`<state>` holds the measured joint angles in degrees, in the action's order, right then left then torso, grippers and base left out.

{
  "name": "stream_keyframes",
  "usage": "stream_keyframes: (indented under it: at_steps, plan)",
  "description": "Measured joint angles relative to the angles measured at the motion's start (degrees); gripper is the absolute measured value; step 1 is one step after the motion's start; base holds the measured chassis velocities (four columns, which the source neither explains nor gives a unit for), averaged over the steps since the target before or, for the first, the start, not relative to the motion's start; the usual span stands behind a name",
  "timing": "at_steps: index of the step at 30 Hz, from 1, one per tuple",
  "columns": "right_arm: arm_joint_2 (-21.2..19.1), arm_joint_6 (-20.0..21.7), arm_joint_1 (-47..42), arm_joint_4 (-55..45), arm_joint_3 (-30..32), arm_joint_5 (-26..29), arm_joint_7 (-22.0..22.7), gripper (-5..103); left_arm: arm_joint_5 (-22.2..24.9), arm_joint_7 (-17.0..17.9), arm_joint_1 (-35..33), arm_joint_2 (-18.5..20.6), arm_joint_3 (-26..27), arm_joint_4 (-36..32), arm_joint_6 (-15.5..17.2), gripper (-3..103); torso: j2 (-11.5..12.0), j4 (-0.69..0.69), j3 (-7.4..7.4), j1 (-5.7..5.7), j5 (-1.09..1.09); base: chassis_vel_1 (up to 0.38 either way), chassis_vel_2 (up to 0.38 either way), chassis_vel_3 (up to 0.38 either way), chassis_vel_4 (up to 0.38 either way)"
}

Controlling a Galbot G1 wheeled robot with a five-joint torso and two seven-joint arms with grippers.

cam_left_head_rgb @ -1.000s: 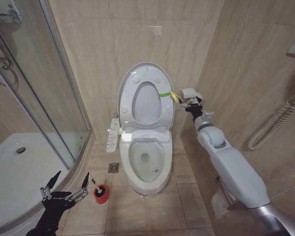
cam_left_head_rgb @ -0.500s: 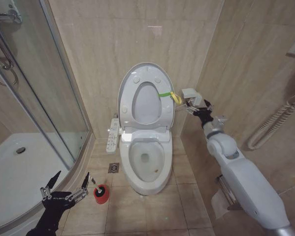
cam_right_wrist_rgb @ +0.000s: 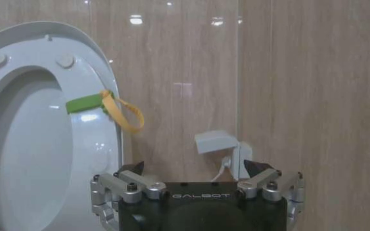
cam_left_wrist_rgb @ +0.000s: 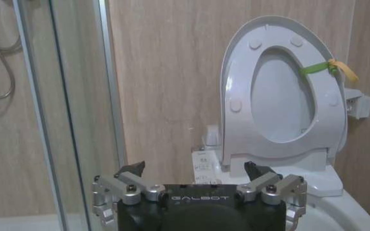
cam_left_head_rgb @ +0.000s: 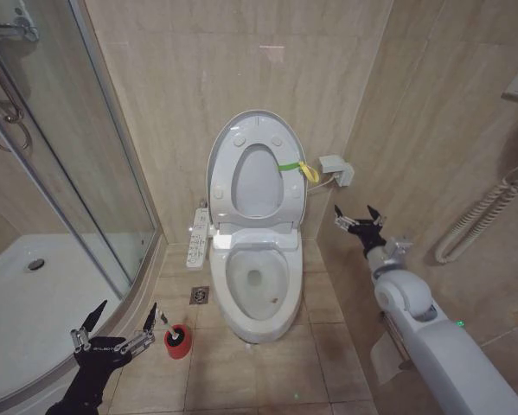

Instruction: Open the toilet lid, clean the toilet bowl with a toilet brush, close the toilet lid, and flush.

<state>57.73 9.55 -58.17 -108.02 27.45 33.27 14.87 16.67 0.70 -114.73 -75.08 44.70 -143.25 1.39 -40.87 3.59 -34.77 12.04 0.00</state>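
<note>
Lid-opening looks finished: the large glossy white plastic toilet lid (cam_left_head_rgb: 255, 156) stands upright against the beige tiled wall at upper centre of the head view, the white seat ring raised against it, a green-yellow band (cam_left_head_rgb: 297, 167) looped at its right edge. Below it, at centre frame, the white ceramic elongated-oval toilet bowl (cam_left_head_rgb: 257, 285) lies exposed, smooth and shiny, with a little water at the bottom.

By my judgement the step in hand is fetching the brush. The small toilet brush (cam_left_head_rgb: 168, 322), a thin pale handle leaning out of a short round red holder cup (cam_left_head_rgb: 178, 341), stands on the tiled floor at lower left of the frame, just left of the bowl's foot and beside the curved shower tray.

The left end effector (cam_left_head_rgb: 113, 328), black with metal linkages, hovers at lower left just beside the cup, its fingers spread wide and empty. The right end effector (cam_left_head_rgb: 359, 220) sits at right of centre, apart from the lid and below a small white wall box (cam_left_head_rgb: 336, 168), fingers likewise spread, holding nothing.

The next move likely calls for the left end effector to line up over the slim handle and pinch it firmly, since so thin and slick a stem could easily twist or slip.
</note>
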Motion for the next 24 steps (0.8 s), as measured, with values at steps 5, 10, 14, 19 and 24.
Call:
stream_keyframes:
  at_steps: [5,10,14,19,24]
  plan:
    - [1.24,-0.48,-3.37,-2.04,1.64,-1.19,-0.05,100,0.0,0.0,0.0,0.0,0.0,0.0,0.0,100,0.0,0.0,0.0,0.0,0.0,0.0,0.0,0.0,0.0]
    - [3.7,-1.72,-9.21,-3.78,3.93,-3.3,-0.74,100,0.0,0.0,0.0,0.0,0.0,0.0,0.0,100,0.0,0.01,0.0,0.0,-0.01,0.0,0.0,0.0,0.0]
    - [4.27,-2.66,-12.33,-4.15,4.87,-4.38,-1.3,100,0.0,0.0,0.0,0.0,0.0,0.0,0.0,100,0.0,0.01,0.0,0.0,0.0,0.0,0.0,0.0,0.0]
    - [5.28,-3.71,-16.57,-5.2,6.59,-5.95,-1.56,100,0.0,0.0,0.0,0.0,0.0,0.0,0.0,100,0.0,0.01,0.0,0.0,0.0,0.0,0.0,0.0,0.0]
    - [6.43,-4.48,-19.43,-6.0,7.84,-7.14,-2.02,100,0.0,0.0,0.0,0.0,0.0,0.0,0.0,100,0.0,0.01,0.0,0.0,0.0,0.0,0.0,0.0,0.0]
